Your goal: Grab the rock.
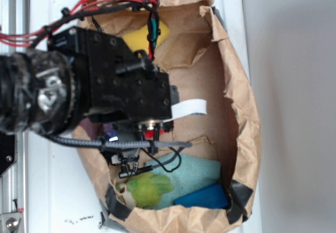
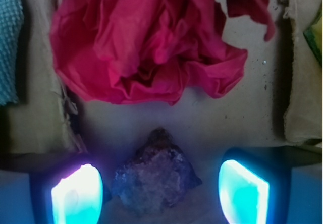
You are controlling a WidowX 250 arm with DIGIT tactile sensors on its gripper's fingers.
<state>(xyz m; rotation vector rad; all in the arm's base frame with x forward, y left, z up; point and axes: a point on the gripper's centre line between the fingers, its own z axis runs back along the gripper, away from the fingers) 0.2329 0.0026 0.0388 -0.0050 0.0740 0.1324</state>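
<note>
glowing cyan fingertip pads (image 2: pixel 77 196) of the gripper (image 2: pixel 160 196) stand spread, the small rough grey-brown rock (image 2: pixel 155 176) lying between them with a gap each side. just beyond it, bare cardboard floor (image 2: pixel 242 113), then a crumpled red cloth wad (image 2: pixel 146 42). brown paper walls (image 2: pixel 298 72) flank both sides.

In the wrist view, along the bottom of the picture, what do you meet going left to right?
Glowing cyan left finger pad → small rough grey-brown rock, lying in the gap between the pads with space on both sides → glowing cyan right finger pad.
</note>
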